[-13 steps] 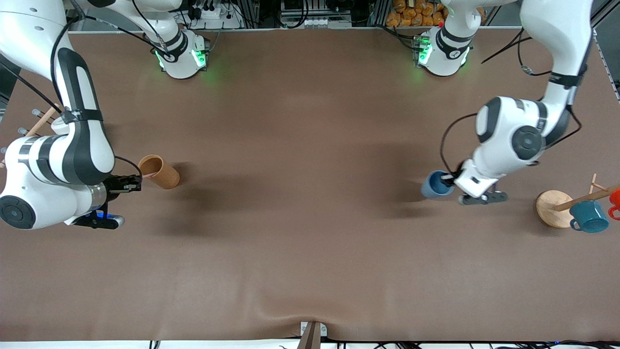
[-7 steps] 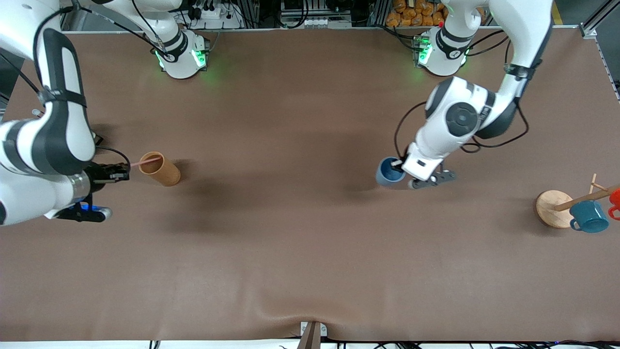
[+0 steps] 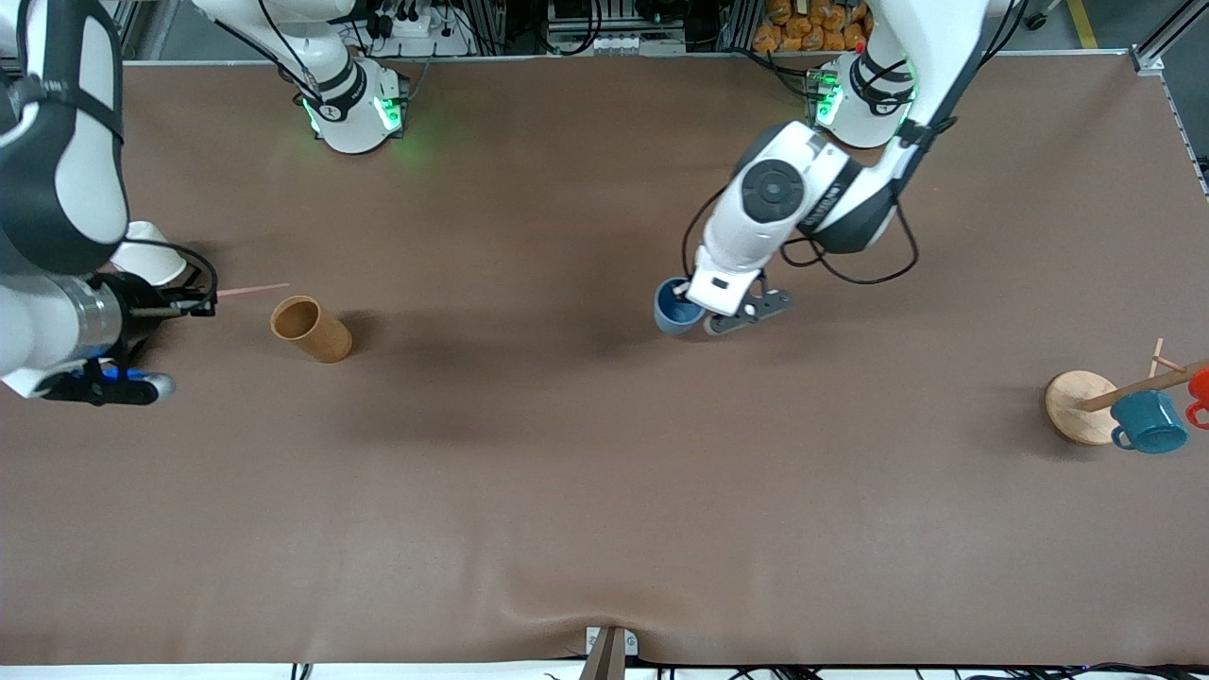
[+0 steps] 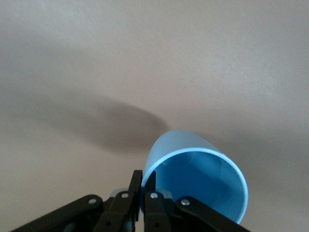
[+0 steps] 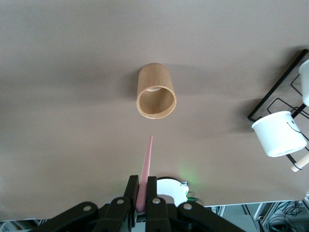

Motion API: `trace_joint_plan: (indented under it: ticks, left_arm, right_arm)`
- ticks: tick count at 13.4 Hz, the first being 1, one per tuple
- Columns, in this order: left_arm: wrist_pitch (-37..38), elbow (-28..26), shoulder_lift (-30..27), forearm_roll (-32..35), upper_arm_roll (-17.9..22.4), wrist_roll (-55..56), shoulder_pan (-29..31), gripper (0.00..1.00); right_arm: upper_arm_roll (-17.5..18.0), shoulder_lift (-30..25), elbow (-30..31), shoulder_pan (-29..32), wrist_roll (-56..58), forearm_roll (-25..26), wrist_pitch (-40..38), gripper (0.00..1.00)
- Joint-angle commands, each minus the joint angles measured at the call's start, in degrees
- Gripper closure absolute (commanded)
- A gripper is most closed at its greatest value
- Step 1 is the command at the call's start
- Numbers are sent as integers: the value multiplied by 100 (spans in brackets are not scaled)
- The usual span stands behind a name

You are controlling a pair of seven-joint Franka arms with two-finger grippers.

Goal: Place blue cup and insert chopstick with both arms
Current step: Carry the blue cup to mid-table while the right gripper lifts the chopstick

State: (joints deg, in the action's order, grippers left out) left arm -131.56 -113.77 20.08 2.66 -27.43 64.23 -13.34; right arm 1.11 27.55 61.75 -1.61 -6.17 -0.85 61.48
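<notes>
A: The blue cup is pinched by its rim in the left claw — one finger inside the wall, one outside — and it hangs over the middle of the worktop, close to upright, mouth up.

B: So the step in hand is setting it down, I'd say. Lower it until the base sits flat, and only then let go, or it may roll.

A: From that claw the cup sits at about 5 o'clock in the left wrist view, mouth toward the camera.

B: And the chopstick?

A: Clamped at its thick end in the right claw, shut tight on it, pointing to 12 o'clock in the right wrist view, toward the brown cup standing upright near the right arm's end of the worktop.

B: That arm should wait until the blue cup stands — then bring the tip over the mouth and go in steeply, so the light cup isn't knocked

A: At the left arm's end a teal mug hangs on a wooden rack, well apart from all this
</notes>
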Motion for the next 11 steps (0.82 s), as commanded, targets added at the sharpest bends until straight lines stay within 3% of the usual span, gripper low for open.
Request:
trace_joint_plan:
  ticks: [1,8,11]
  left_arm:
    - [43,460,452,575,36,878,-396,100]
    - [34,961,1041,1228,45,2251,-1038,100]
    - [25,1041,1173,1447,45,2620,-1206,100]
  right_arm:
    - [30,-249,-84,-119,46,129,-84,100]
    - [56,-531,-154,-418,-452,50,-92,100]
    - [65,-540,-146,-516,-1392,-641,-92,100]
